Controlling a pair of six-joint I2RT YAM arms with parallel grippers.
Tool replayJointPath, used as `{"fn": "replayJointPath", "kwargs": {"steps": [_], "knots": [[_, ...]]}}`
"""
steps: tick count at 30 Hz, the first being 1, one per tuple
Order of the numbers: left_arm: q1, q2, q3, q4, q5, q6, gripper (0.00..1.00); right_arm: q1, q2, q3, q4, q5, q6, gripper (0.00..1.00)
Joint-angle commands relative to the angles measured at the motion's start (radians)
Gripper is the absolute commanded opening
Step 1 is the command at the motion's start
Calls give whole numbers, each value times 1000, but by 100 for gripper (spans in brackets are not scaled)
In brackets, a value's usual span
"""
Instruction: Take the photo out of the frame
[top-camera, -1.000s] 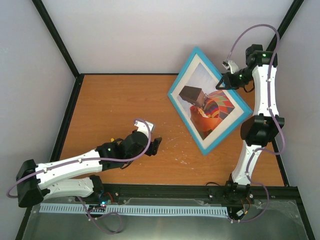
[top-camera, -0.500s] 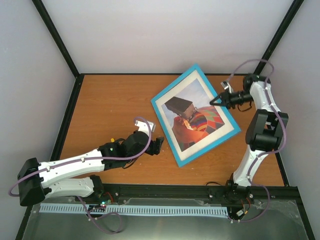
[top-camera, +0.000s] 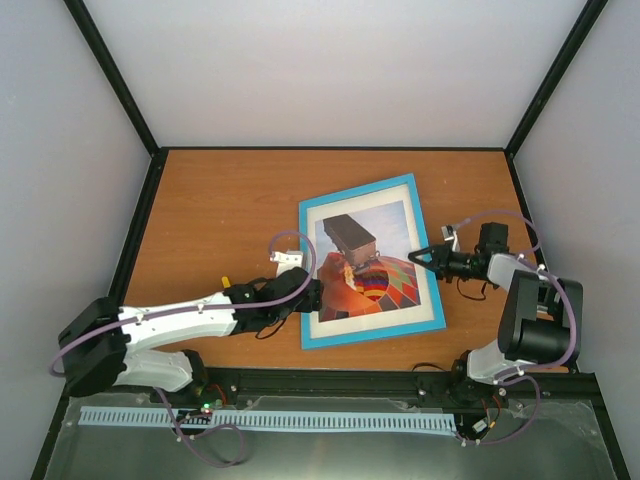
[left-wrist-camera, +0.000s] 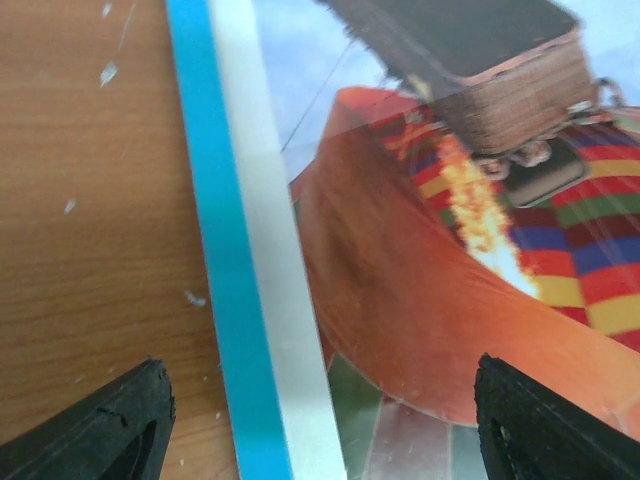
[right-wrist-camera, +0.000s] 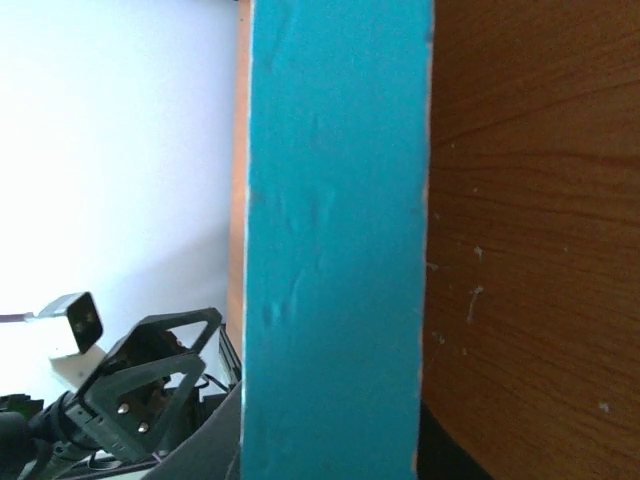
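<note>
The frame (top-camera: 424, 252), with a light-blue border, lies face up near the table's front centre. The photo (top-camera: 365, 265) sits inside it, a red, orange and yellow checkered balloon with a dark basket. My right gripper (top-camera: 420, 257) is shut on the frame's right border, which fills the right wrist view as the frame (right-wrist-camera: 335, 250) between that gripper (right-wrist-camera: 325, 455). My left gripper (top-camera: 312, 293) hovers open over the frame's left edge. In the left wrist view that gripper (left-wrist-camera: 320, 430) straddles the blue border of the frame (left-wrist-camera: 220, 260): one fingertip over the wood, the other over the photo (left-wrist-camera: 420, 290).
Black rails edge the wooden table (top-camera: 220, 210) on all sides, with pale walls behind. A small yellow item (top-camera: 226, 281) peeks out beside my left arm. White specks dot the wood near the frame's left border.
The right gripper swung the frame down from the back right to the front centre, turning it straighter. The left gripper moved down over the frame's left edge.
</note>
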Motion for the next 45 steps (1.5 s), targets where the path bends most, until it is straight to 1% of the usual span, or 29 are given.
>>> {"fn": "replayJointPath", "kwargs": {"steps": [1, 5, 8, 13, 15, 17, 22, 24, 28, 33, 34, 35, 36, 39, 42, 45], "knots": [[24, 54, 15, -39, 2, -138, 81, 5, -77, -47, 344, 116, 126, 3], [62, 97, 0, -12, 46, -155, 80, 0, -90, -49, 313, 146, 109, 3], [69, 120, 2, 16, 53, -140, 80, -25, -58, -15, 228, 177, 8, 3], [69, 127, 14, 32, 56, -101, 81, -133, 51, 55, 81, 201, -146, 3], [68, 123, 8, 43, 58, -90, 81, -143, 125, 129, -71, 232, -301, 3], [70, 122, 2, 52, 59, -80, 81, -164, 200, 228, -193, 233, -410, 3], [70, 127, -7, 62, 75, -62, 81, -254, 401, 396, -431, 234, -583, 3], [69, 129, -10, 68, 76, -57, 81, -281, 464, 456, -498, 251, -640, 3], [70, 132, -11, 72, 82, -50, 81, -340, 496, 497, -501, 296, -657, 3], [70, 144, -8, 84, 83, -39, 81, -359, 485, 521, -457, 406, -651, 4], [70, 150, -5, 86, 86, -35, 81, -359, 481, 527, -443, 441, -640, 5], [70, 154, -2, 88, 89, -31, 81, -359, 479, 533, -427, 478, -634, 9], [69, 160, 1, 88, 92, -28, 81, -358, 482, 547, -422, 520, -632, 13], [70, 172, 5, 90, 97, -23, 81, -359, 495, 587, -426, 579, -642, 25], [70, 176, 0, 94, 100, -23, 81, -359, 506, 620, -438, 610, -650, 41], [70, 177, -3, 100, 103, -21, 81, -359, 507, 633, -443, 621, -651, 47]]}}
